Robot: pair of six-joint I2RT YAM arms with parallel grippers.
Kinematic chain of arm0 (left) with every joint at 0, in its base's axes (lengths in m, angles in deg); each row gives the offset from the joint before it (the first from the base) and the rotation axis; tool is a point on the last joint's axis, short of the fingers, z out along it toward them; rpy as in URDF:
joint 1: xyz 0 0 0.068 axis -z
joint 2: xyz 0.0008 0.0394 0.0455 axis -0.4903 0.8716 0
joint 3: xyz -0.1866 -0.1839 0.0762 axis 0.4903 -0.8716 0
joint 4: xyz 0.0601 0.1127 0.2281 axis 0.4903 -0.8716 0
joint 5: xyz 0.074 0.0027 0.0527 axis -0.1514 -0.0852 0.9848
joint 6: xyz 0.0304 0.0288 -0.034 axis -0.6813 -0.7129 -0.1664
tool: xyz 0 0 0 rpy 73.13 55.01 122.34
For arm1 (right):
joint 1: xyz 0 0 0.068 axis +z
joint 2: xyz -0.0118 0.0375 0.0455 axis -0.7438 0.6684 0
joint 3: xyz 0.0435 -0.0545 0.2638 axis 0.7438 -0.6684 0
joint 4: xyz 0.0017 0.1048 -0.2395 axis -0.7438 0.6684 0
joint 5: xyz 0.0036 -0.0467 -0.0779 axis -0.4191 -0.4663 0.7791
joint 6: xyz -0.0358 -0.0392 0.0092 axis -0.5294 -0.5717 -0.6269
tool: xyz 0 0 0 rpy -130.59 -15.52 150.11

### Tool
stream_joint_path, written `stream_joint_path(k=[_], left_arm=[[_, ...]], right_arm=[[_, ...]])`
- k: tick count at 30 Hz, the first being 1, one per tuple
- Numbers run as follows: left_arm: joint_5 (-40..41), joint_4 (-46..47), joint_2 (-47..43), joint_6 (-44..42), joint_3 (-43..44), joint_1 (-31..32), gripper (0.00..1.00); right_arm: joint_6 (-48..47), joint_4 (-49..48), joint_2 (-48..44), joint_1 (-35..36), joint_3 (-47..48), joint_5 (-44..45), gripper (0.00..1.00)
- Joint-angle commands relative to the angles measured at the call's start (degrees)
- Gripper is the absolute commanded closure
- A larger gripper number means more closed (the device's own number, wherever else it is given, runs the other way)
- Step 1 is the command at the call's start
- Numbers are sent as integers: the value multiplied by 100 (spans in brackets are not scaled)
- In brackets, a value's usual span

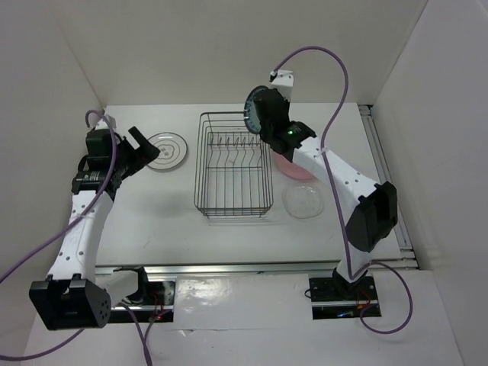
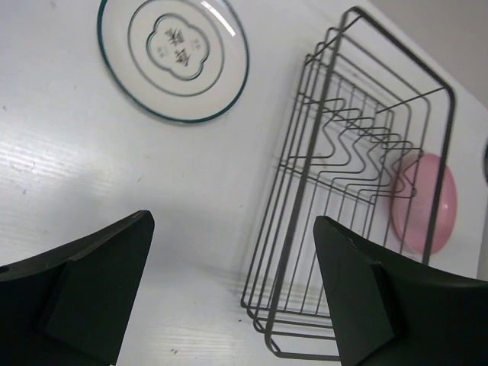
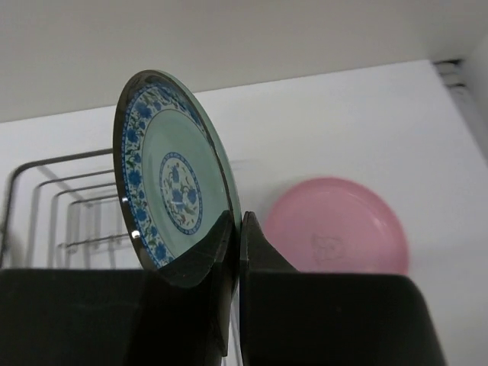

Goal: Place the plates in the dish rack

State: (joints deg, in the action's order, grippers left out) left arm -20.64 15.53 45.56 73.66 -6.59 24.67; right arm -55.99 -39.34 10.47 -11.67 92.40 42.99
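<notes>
Slotting looked to be the step in hand: over the empty dish rack (image 1: 232, 164), the teal patterned plate (image 3: 171, 191) should be kept on edge, lined up with a gap between prongs, and lowered slowly before release. The left end effector (image 2: 232, 229) hovered spread wide and empty above the bench, near the white ringed plate (image 1: 166, 150) lying flat. The right end effector (image 3: 235, 229) was pressed onto the teal plate's rim near the rack's far right corner. The pink plate (image 3: 335, 225) and the clear glass plate (image 1: 303, 200) lay right of the rack.
</notes>
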Motion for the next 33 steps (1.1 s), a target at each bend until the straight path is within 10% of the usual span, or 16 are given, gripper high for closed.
stream_joint_path(k=[1, 9, 33], left_arm=[[131, -329, 122, 84, 238, -119, 0], [-36, -276, 69, 23, 185, -173, 0], [-142, -276, 8, -83, 185, -173, 0]], right_arm=[[276, 911, 283, 53, 558, 1787, 100], [364, 1799, 784, 492, 1068, 3176, 100], [558, 2099, 1672, 721, 1745, 2728, 100]])
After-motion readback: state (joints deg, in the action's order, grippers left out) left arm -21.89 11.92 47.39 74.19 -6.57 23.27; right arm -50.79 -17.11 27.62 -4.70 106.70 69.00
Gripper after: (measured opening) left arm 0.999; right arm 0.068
